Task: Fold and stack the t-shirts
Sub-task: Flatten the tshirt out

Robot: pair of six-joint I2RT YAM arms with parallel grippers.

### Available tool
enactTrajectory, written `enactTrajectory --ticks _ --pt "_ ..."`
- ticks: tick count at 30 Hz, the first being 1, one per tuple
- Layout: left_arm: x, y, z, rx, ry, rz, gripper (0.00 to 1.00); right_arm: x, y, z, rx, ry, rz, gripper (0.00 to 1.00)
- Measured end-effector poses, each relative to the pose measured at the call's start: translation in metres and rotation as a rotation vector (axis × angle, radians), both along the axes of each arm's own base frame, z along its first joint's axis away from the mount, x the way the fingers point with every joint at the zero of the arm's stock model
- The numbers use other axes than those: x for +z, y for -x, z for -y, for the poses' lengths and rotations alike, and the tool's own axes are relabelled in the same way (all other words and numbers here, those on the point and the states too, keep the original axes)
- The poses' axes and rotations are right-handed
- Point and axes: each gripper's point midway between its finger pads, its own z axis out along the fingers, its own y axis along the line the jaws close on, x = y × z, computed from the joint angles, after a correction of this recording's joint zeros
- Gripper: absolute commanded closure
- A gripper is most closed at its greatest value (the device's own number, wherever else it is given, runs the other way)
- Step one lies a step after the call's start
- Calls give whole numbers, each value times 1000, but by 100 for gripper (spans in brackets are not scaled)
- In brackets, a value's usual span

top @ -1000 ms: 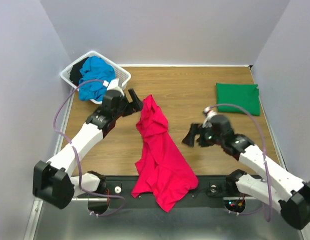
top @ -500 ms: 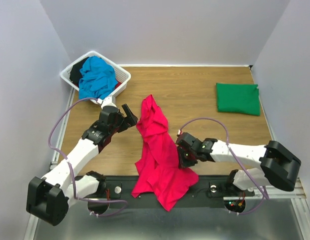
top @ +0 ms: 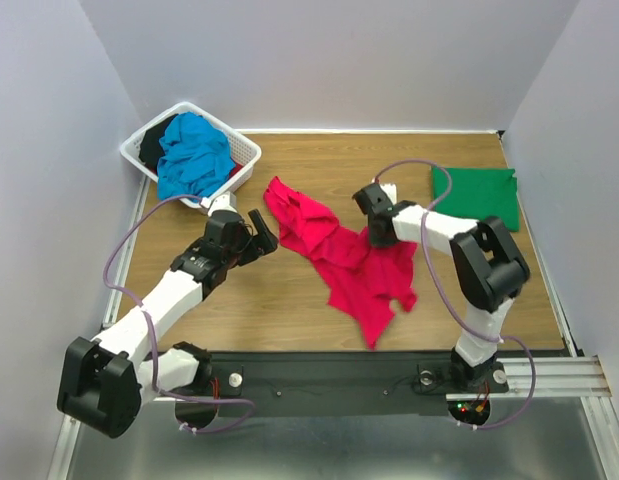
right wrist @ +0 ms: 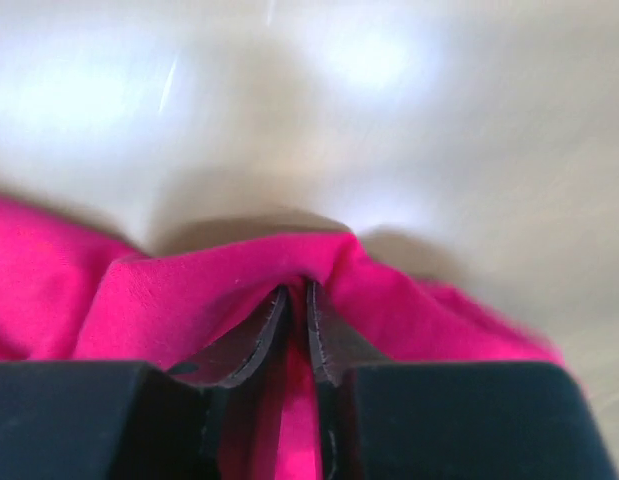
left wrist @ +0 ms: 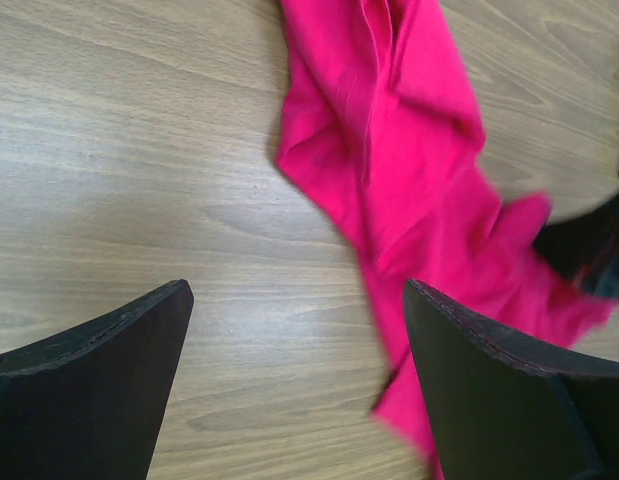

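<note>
Apparently, right hand (right wrist: pixel 298 305) pinching crimson t-shirt (top: pixel 361 272)

A second ago the crimson-pink t-shirt (top: pixel 341 258) hung with its lower part over the near edge of the table (top: pixel 289 300). It has since been dragged wholly onto the wood and lies slanted from far left to near right. The right claw (top: pixel 379 236) first dropped to the shirt at the near edge. It has since swung far back toward the green t-shirt (top: pixel 474 197), pinched tight on a fold of pink cloth. The left claw (top: pixel 261 231) has slipped slightly nearer its base.
</note>
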Motion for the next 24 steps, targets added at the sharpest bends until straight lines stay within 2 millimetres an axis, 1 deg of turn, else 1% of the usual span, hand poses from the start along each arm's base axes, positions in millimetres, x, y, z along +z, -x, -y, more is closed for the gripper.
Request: enactTrajectory --ticks 1,2,3,4,6,8,10,13,14,15,16,17,18,19,20,21,22,23,24 --pt "-1 -1 1 -2 1 -2 2 2 -22 11 -7 54 19 75" --pt "-2 -2 2 -8 3 -4 1 4 -40 17 -8 92 33 57" --pt "-4 -3 4 -12 0 -11 1 4 -49 20 1 115 36 44" --pt "-6 -4 5 -16 -3 -17 1 8 -72 22 14 138 55 31" --pt "-10 -8 7 -23 -14 -30 2 13 -86 25 19 141 74 15" --pt "-13 -16 11 -30 -27 -43 1 23 -92 29 26 139 90 0" --pt "-14 -23 14 -35 -34 -46 1 33 -91 29 34 135 102 0" --pt "-16 -42 23 -48 -42 -52 1 63 -78 36 16 110 159 0" --pt "-16 -47 26 -52 -43 -53 2 76 -69 41 -1 103 185 0" --pt "-19 -57 32 -59 -46 -61 2 84 -64 44 -18 93 205 0" --pt "-19 -69 38 -68 -45 -64 2 98 -54 50 -45 68 240 0" --pt "-21 -80 45 -75 -46 -65 2 103 -49 53 -64 56 256 0" --pt "-22 -83 47 -79 -46 -69 4 113 -38 62 -99 26 288 0" --pt "-25 -93 52 -85 -46 -70 8 116 -32 67 -124 5 303 0" --pt "-26 -101 57 -91 -45 -70 9 114 -21 78 -161 -16 307 0" --pt "-27 -107 60 -95 -48 -74 12 109 -10 89 -200 -38 299 0" --pt "-29 -114 63 -99 -52 -75 18 105 -4 97 -232 -51 291 0" --pt "-31 -123 66 -97 -60 -74 20 94 6 109 -280 -70 267 0" --pt "-32 -127 67 -96 -68 -73 23 88 11 118 -314 -74 254 0"
